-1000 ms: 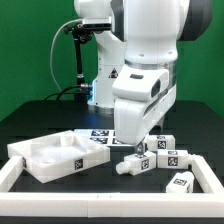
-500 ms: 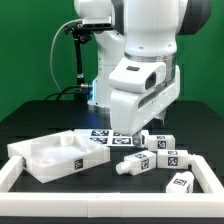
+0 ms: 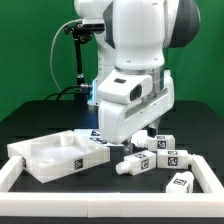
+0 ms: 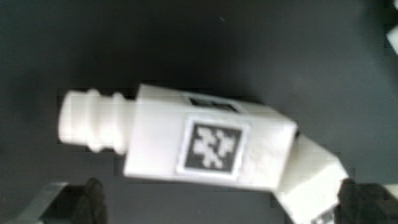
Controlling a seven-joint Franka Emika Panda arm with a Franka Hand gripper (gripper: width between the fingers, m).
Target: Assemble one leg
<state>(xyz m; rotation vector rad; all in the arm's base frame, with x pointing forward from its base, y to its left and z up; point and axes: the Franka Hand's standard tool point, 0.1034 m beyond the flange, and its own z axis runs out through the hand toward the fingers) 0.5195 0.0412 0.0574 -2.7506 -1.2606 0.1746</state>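
Note:
A leg (image 4: pixel 196 140) lies on its side on the black table, threaded end free and one square tag facing up. My gripper (image 4: pixel 217 205) is open. Its dark fingertips (image 4: pixel 75 200) stand wide apart on either side of the leg's near end, and one corner of the leg lies close to one finger. In the exterior view the arm's hand (image 3: pixel 130 110) hangs low over the group of legs (image 3: pixel 136 163), and the fingertips show below it. The large white tabletop slab (image 3: pixel 55 155) lies at the exterior view's left.
Other legs lie at the exterior view's right (image 3: pixel 172 155) and by the front corner (image 3: pixel 181 182). The white border frame (image 3: pixel 18 168) runs round the work area. A flat tagged white board (image 3: pixel 97 136) lies behind the slab, partly hidden by the arm.
The arm's hand has swung toward the exterior view's left and turned, and now sits above the leg nearest the slab. The legs and the slab have not moved.

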